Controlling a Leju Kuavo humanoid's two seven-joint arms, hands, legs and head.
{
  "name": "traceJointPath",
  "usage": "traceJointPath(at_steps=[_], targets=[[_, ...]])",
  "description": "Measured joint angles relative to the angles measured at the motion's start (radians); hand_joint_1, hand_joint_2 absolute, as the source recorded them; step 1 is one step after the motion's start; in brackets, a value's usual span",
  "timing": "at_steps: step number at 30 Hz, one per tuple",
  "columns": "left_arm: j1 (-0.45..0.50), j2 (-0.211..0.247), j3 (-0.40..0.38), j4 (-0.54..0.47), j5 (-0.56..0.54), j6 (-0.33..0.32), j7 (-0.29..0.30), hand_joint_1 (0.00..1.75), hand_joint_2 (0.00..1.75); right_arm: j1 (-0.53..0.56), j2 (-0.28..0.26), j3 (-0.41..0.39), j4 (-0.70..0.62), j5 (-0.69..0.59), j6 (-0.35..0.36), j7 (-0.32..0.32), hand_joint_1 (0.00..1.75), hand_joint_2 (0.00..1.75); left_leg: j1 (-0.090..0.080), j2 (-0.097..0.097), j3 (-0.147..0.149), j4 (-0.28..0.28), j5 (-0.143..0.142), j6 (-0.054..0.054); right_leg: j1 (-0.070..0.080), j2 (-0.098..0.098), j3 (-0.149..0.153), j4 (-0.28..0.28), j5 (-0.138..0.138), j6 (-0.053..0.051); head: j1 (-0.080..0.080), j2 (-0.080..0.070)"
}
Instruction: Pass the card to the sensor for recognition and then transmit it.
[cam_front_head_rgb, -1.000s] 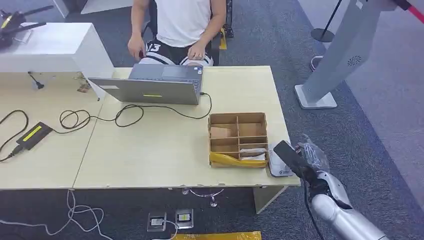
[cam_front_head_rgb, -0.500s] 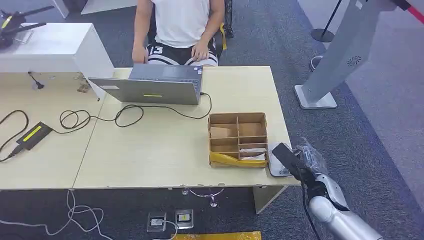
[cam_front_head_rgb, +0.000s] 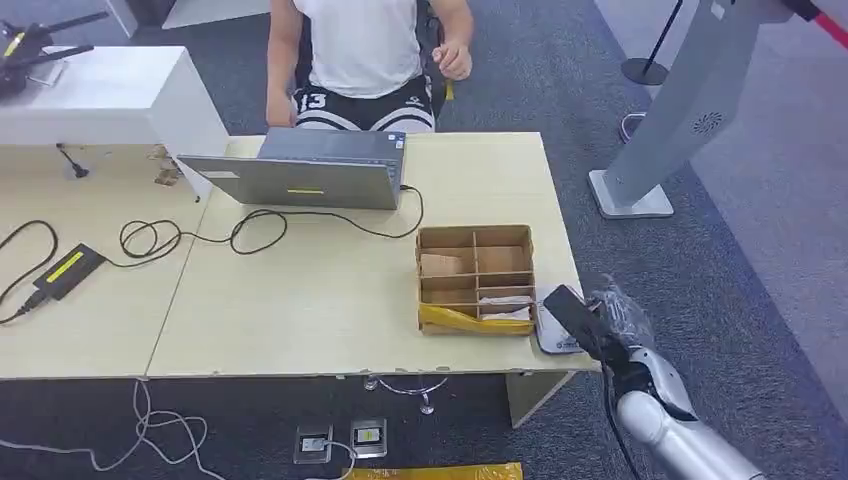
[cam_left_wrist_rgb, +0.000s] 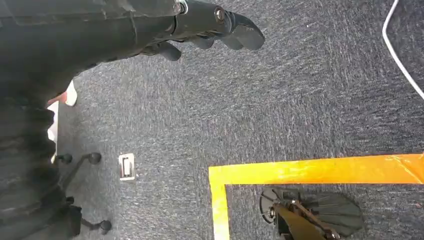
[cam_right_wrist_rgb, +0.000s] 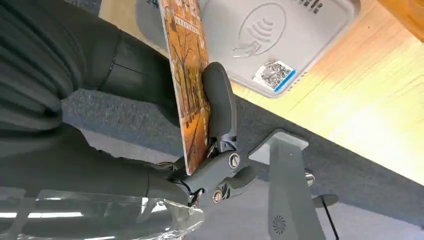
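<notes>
Card (cam_right_wrist_rgb: 190, 75) is still close over the sensor (cam_front_head_rgb: 556, 325) at the desk (cam_front_head_rgb: 330, 300) corner, about 4 o'clock from the box (cam_front_head_rgb: 476, 278), pinched in your right hand (cam_front_head_rgb: 612, 335); left hand (cam_left_wrist_rgb: 215, 25) hangs with fingers curled on nothing; reading looks imminent.

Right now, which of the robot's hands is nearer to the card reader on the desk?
The right. The right hand holds the card just beside the card reader at the desk corner. The left hand hangs over the carpet, away from the desk.
</notes>
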Motion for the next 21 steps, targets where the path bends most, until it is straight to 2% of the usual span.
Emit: traceJointPath(at_steps=[8, 13, 17, 21], targets=[[0.000, 0.000, 0.000, 0.000, -0.003, -0.002, 0.000, 0.00, 1.75, -0.033, -0.016, -0.008, -0.028, 0.035, -0.002, 0.018, 1.75, 1.75, 0.000, 0.000, -0.001, 0.000, 0.000, 0.000, 0.000, 0.000, 0.000, 0.000, 0.000, 0.000, 0.000, 0.000], [-0.003, 0.000, -0.001, 0.000, -0.010, -0.003, 0.000, 0.00, 1.75, -0.136, -0.047, -0.026, -0.085, 0.089, 0.023, 0.046, 1.75, 1.75, 0.000, 0.001, 0.000, 0.000, 0.001, 0.000, 0.000, 0.002, -0.001, 0.000, 0.001, 0.000, 0.000, 0.000], [-0.009, 0.000, -0.007, 0.000, -0.023, -0.010, 0.000, 0.00, 1.75, -0.229, -0.064, -0.030, -0.137, 0.145, 0.074, 0.074, 1.75, 1.75, 0.000, 0.001, 0.000, 0.000, 0.001, 0.000, 0.000, 0.002, -0.001, 0.000, 0.002, -0.001, 0.000, 0.000], [-0.023, 0.001, -0.018, 0.001, -0.049, -0.021, 0.006, 0.00, 1.75, -0.319, -0.065, -0.024, -0.164, 0.193, 0.167, 0.088, 1.75, 1.75, 0.000, 0.001, 0.000, 0.000, 0.002, -0.001, 0.000, 0.001, -0.001, 0.000, 0.002, -0.001, 0.000, 0.000]])
